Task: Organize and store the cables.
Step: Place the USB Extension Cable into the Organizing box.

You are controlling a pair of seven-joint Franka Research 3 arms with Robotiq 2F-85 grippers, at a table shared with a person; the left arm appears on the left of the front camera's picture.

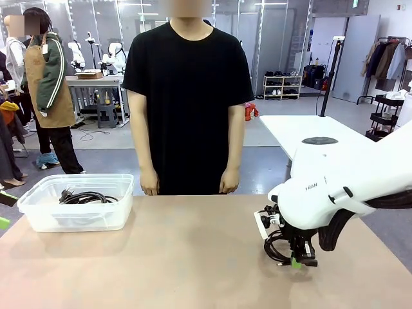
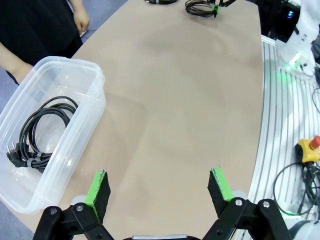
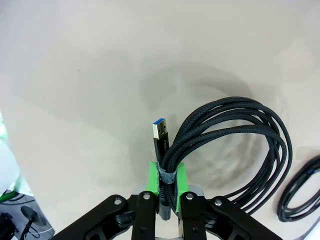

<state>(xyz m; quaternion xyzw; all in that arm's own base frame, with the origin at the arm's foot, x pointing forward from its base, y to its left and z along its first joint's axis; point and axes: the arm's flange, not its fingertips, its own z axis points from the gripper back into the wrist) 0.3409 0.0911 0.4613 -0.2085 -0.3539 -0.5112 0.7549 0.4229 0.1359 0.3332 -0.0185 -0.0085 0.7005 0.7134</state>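
Right gripper point(image 3: 167, 184) clenched on braided cable point(image 3: 235, 117) at its tie band, keeping coil bundled for carrying. Left gripper point(image 2: 160, 192) spread wide, empty, beside clear bin point(image 2: 98, 82) holding stored cable point(image 2: 45, 125). Person point(image 1: 187, 96) waits at far edge.

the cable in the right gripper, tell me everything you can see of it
The cable is a black braided cord wound into a loose oval coil of several loops, bound at one end by a grey tie. A metal USB plug with a blue insert juts out past the tie. The right gripper is shut on the bundle at the tie. The loop lies low over the tan table; whether it touches is unclear.
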